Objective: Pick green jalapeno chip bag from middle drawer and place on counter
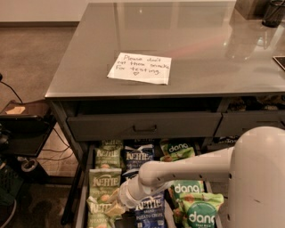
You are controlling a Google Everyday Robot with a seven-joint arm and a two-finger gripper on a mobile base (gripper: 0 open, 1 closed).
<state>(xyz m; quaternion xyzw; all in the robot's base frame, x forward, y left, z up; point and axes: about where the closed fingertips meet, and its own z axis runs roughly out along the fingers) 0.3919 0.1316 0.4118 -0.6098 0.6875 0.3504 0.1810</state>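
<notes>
The middle drawer point(81, 202) stands pulled open below the counter point(187, 35). Its left column holds pale green Kettle jalapeno chip bags point(105, 180), one behind another. My gripper point(112, 207) is low in the drawer at the front of that column. It is right at the nearest green bag point(99, 214), with the white arm reaching in from the lower right. I cannot tell whether it touches a bag. The counter carries a white handwritten note point(140, 68).
Dark blue Kettle bags point(139, 158) fill the drawer's middle column and brighter green dang bags point(192, 189) the right. A shut drawer with a bar handle point(144, 128) sits above. A dark low stand point(22, 129) and cables are on the floor at left. Dark items stand at the counter's far right corner point(271, 13).
</notes>
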